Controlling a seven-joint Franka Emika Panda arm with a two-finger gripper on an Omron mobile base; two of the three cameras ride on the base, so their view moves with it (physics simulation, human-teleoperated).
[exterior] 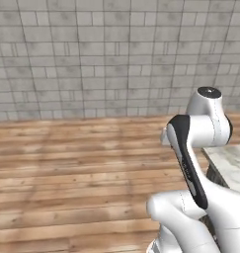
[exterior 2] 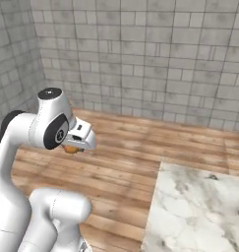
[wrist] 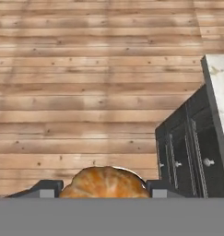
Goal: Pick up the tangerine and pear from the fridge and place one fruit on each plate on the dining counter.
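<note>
left base view / arm: the white arm (exterior: 200, 148) is seen folded at the near right, over the wooden floor (exterior: 77, 163); a corner of the dining counter (exterior: 232, 165) is seen just behind its elbow.
left base view / wall: a grey tiled wall (exterior: 92, 54) is seen behind the floor, well away from the counter.
right base view / tangerine: the tangerine (exterior 2: 72, 148) is seen as an orange patch under the hand, tucked at the gripper (exterior 2: 75, 146), well apart from the counter and over bare floor.
right base view / counter: the marble top is seen at the lower right; no plates are seen on the visible part.
hand view / pincer: the two fingertips (wrist: 48, 189) are seen clamped on the tangerine, one on each side of it.
hand view / location: the fruit is held above the floor, beside the counter's dark base (wrist: 189, 147), not yet over the marble.
handling (judged): light, round, soft-skinned; likely to roll once set down, likely to bruise if squeezed harder. The hold across the widest part is judged the right one.
orientation: near-spherical, so no long axis is to be told; the stem end cannot be made out.
step (judged): carry to a plate.
</note>
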